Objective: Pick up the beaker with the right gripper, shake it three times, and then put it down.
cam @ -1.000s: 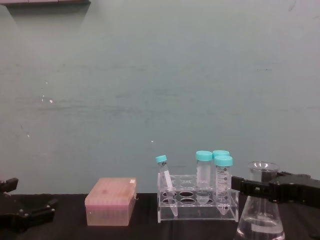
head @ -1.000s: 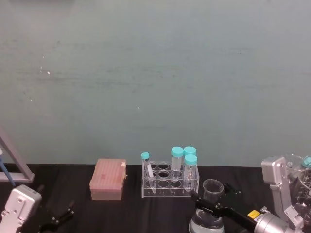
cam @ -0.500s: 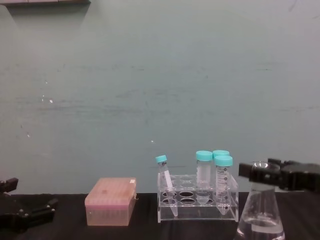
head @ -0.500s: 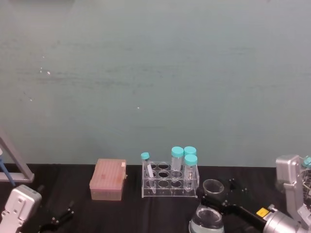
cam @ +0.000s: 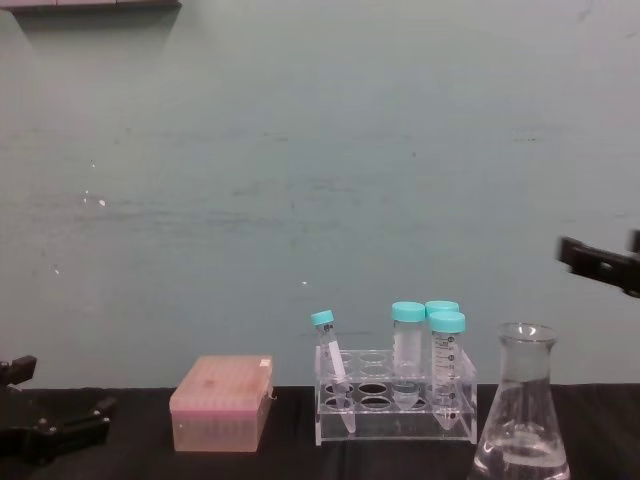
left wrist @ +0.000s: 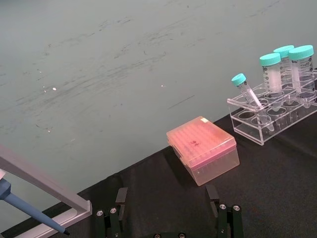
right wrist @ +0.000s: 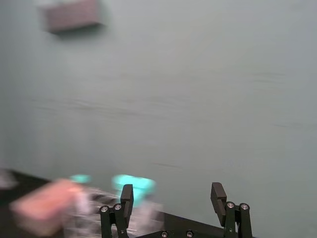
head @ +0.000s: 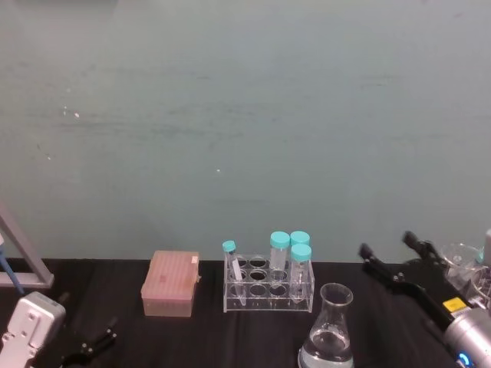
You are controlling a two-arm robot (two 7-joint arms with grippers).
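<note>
The beaker [head: 330, 337] [cam: 522, 410], a clear conical flask holding a little clear liquid, stands upright on the black table, to the right of the tube rack and nearer me. My right gripper [head: 386, 245] [cam: 600, 258] [right wrist: 172, 193] hovers above and to the right of its rim, open, with nothing between its fingers and not touching the glass. My left gripper [head: 88, 349] [cam: 50, 430] [left wrist: 167, 196] rests low at the table's left front, open and empty.
A clear tube rack [head: 268, 290] [cam: 395, 405] [left wrist: 270, 121] holds several teal-capped tubes. Left of it sits a pink tip box [head: 170, 284] [cam: 222, 402] [left wrist: 203, 151]. A pipette stand [head: 23, 261] is at far left, more glassware [head: 469, 259] at far right.
My right gripper released the beaker's neck and drew up and away to the right. The beaker stays standing on the table. The left arm has not moved.
</note>
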